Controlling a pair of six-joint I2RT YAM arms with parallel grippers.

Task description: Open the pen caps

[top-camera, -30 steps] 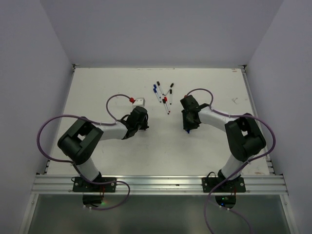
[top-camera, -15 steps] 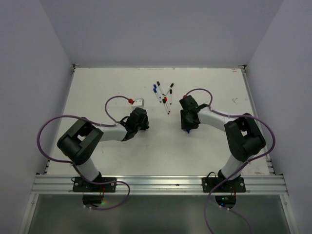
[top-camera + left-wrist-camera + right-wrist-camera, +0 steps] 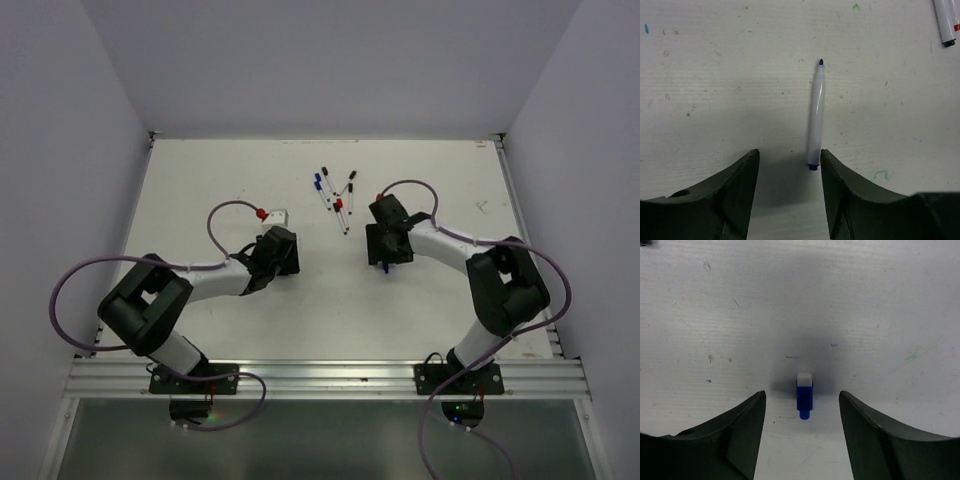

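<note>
An uncapped white pen barrel (image 3: 816, 112) with a blue tip lies on the table in the left wrist view. Its blunt end sits between the fingers of my open left gripper (image 3: 789, 151), close to the right finger and not gripped. A stubby blue pen cap (image 3: 804, 392) with a white end lies loose on the table between the wide-apart fingers of my open right gripper (image 3: 801, 393). From above, the left gripper (image 3: 278, 252) and right gripper (image 3: 386, 246) hang low over the table, just in front of a cluster of capped pens (image 3: 336, 190) with blue, black and red caps.
Another pen (image 3: 946, 22) lies at the top right of the left wrist view. The white table (image 3: 200, 180) bears small ink marks and is walled at the back and on both sides. A metal rail (image 3: 320, 375) runs along its near edge.
Both grippers have opened, leaving the pen barrel and the blue cap lying on the table. The left arm's elbow has swung out to the left.
</note>
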